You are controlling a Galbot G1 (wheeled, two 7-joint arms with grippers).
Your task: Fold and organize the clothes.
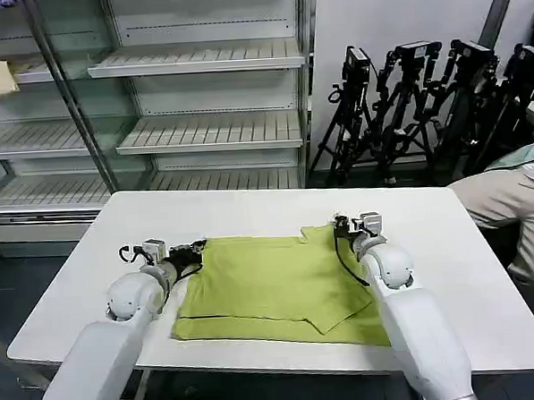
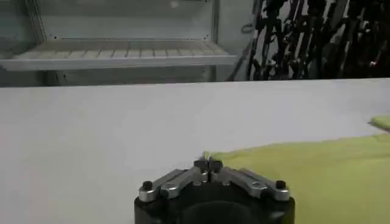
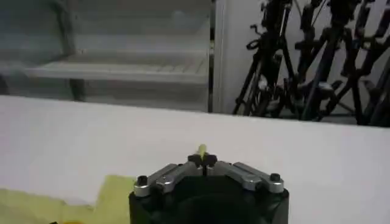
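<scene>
one lime-green t-shirt (image 1: pixel 271 285), lying flat at the middle of the white worktop (image 1: pixel 448 244), partly folded. two grippers: left gripper (image 1: pixel 201 248) at the shirt's far left corner, right gripper (image 1: pixel 338 225) at its far right corner, jaws of each closed on a pinch of green fabric, seemingly so both far corners can lift together for one even fold toward the near edge.

No readable text, label, brand, number or sign anywhere. Green T-shirt (image 1: pixel 276 289) plain on visible side, no print legible. White surface (image 1: pixel 468 270) unmarked. Shelves (image 1: pixel 201 132) without tags. Tripods (image 1: pixel 423 102) without legible markings.
</scene>
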